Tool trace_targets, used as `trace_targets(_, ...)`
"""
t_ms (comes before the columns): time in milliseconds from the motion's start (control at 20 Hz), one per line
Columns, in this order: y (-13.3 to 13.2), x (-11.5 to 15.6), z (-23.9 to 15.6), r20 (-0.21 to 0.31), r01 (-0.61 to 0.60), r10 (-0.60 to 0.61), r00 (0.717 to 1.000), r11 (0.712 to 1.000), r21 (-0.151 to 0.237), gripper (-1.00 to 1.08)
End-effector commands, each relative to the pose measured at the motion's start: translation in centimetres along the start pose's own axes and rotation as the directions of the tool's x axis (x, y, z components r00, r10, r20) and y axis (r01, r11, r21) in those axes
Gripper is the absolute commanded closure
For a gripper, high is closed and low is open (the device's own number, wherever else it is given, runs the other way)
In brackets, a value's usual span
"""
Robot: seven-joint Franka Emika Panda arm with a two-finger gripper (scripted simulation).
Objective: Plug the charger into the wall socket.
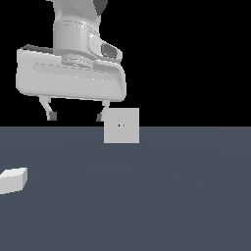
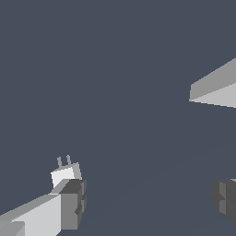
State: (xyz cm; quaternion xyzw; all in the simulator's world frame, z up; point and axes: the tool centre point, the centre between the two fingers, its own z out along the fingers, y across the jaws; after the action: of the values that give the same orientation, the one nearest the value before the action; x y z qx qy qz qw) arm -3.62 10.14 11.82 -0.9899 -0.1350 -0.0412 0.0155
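Above the dark floor [image 1: 171, 196] the gripper [image 1: 74, 116] hangs with fingers spread, holding nothing. Charger [image 1: 13, 179] lies far off at the exterior view's left, near edge; wall socket [image 1: 121, 126] stands upright mid-scene. Step: grasp. Centre over the block, straddle its narrow sides, prongs pointing clear, then descend.

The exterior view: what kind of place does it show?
Probably a bare simulated test scene, not a real room: a flat grey floor, a black void behind, and only the charger, the wall socket and the gripper.
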Motion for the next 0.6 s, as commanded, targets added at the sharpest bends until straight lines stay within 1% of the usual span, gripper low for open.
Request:
trace_targets(0,-2.4,-0.8,1.2,-0.015,0.061,-0.061,0.998,0.998,0.003,-0.92)
trace_targets(250,-6.0,-2.4,3.3,-0.04,0.157,-0.157,0.987,0.988,0.006,-0.92)
trace_targets(550,-8.7,-3.7,4.9,-0.058,0.229,-0.228,0.972,0.973,0.005,-0.92)
